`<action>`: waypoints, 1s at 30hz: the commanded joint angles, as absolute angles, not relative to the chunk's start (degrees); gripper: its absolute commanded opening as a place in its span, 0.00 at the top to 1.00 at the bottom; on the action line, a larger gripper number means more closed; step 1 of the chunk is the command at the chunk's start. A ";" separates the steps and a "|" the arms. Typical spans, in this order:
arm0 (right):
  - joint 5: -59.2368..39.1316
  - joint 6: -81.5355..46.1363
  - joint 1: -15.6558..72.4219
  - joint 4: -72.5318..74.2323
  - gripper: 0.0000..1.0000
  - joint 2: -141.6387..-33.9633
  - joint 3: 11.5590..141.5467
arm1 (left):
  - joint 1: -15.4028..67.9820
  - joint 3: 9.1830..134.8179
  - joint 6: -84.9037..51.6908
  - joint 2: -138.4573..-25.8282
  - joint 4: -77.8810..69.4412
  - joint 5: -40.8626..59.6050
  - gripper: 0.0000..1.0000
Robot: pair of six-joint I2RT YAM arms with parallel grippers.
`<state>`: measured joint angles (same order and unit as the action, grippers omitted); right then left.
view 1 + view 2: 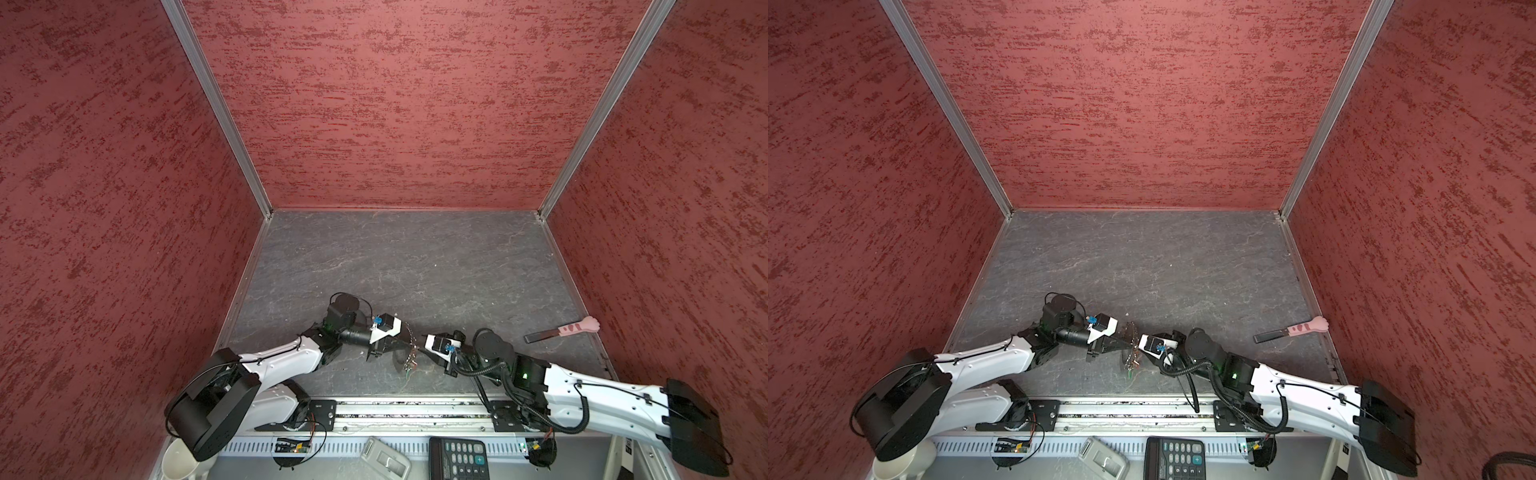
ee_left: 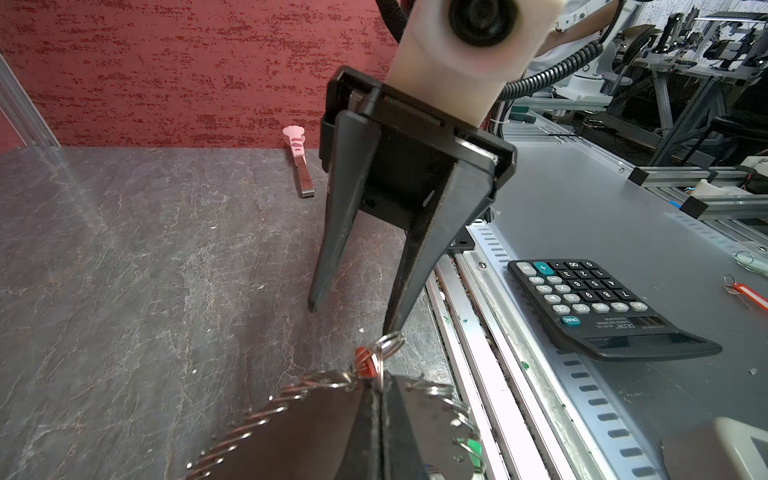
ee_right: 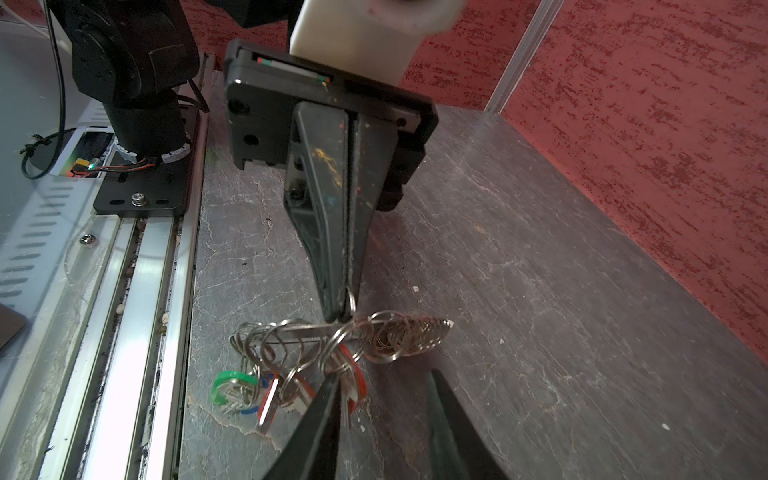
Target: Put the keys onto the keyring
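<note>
The keyring, a loop of linked silver rings, is pinched at one ring by my shut left gripper. Colour-tagged keys hang from it low over the table. The red-tagged key hangs among the rings. My right gripper is open beside it, one finger close against the tag and nothing between the jaws. In the left wrist view the red tag sits just past my left gripper, below the open right gripper. In both top views the grippers meet over the keyring.
A pink cat-paw tool lies at the table's right edge. The rail runs along the front. Beyond it, a calculator, a grey device and a white cup sit on the metal bench. An orange-tagged key lies there too.
</note>
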<state>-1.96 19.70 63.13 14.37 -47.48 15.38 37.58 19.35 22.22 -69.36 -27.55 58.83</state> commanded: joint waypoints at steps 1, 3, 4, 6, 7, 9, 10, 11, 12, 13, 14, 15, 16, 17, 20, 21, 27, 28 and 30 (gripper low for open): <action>-3.75 19.88 62.76 16.36 0.64 -48.23 17.14 | 38.01 19.24 23.55 -68.95 -27.86 60.98 1.00; -4.78 20.02 62.79 17.02 0.64 -49.51 17.39 | 37.98 19.33 23.51 -69.08 -27.86 61.30 1.00; -5.64 20.17 62.78 17.10 0.64 -50.33 17.68 | 38.12 19.34 23.51 -69.10 -27.86 61.35 1.00; -6.82 20.20 62.75 18.09 0.64 -51.31 18.02 | 38.10 19.37 23.58 -69.25 -27.86 61.39 1.00; -7.32 20.13 62.79 18.89 0.64 -51.63 18.09 | 38.14 19.47 23.55 -69.41 -27.86 61.43 1.00; -8.25 20.14 62.78 19.93 0.63 -51.93 18.18 | 38.22 19.73 23.72 -69.65 -25.62 61.43 1.00; -8.26 20.13 62.76 20.04 0.63 -52.16 18.35 | 38.31 19.94 23.98 -69.82 -25.24 61.44 1.00; -8.20 20.16 62.83 19.92 0.63 -52.36 18.52 | 38.31 20.03 24.08 -69.94 -24.90 61.44 1.00; -8.02 20.13 62.76 19.79 0.63 -52.55 18.63 | 38.41 20.13 24.21 -70.02 -24.62 61.48 1.00; -7.91 20.11 62.77 19.64 0.63 -52.72 18.74 | 38.48 20.21 24.36 -70.05 -24.40 61.44 1.00; -7.98 20.11 62.80 19.50 0.63 -52.73 18.72 | 38.55 20.31 24.45 -70.09 -24.22 61.44 1.00; -8.21 20.00 62.77 19.38 0.63 -52.73 18.79 | 38.58 20.30 24.52 -70.22 -24.13 61.43 1.00; -8.53 19.76 62.77 19.19 0.64 -52.65 18.81 | 38.58 20.39 24.50 -70.22 -24.17 61.42 1.00; -8.81 19.69 62.79 19.03 0.64 -52.56 18.81 | 38.58 20.34 24.50 -70.16 -24.16 61.44 1.00; -9.30 19.68 62.79 17.47 0.67 -52.58 18.98 | 38.50 20.30 24.52 -70.05 -24.21 61.26 1.00; -9.60 19.72 62.80 16.61 0.68 -52.60 19.17 | 38.54 20.30 24.47 -69.96 -24.32 61.18 1.00; -11.39 19.17 62.76 14.52 0.71 -51.87 19.25 | 38.58 19.56 24.33 -68.98 -25.34 59.56 1.00; -11.64 18.94 62.83 14.51 0.71 -51.86 19.24 | 38.56 19.44 24.35 -68.78 -25.55 59.27 1.00; -11.69 18.68 62.84 14.46 0.73 -52.17 19.33 | 38.47 19.34 24.31 -68.73 -25.66 59.17 1.00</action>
<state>-10.02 19.27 62.89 15.38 -52.56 17.21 38.33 19.38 23.86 -69.93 -24.34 59.40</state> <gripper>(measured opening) 0.274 0.046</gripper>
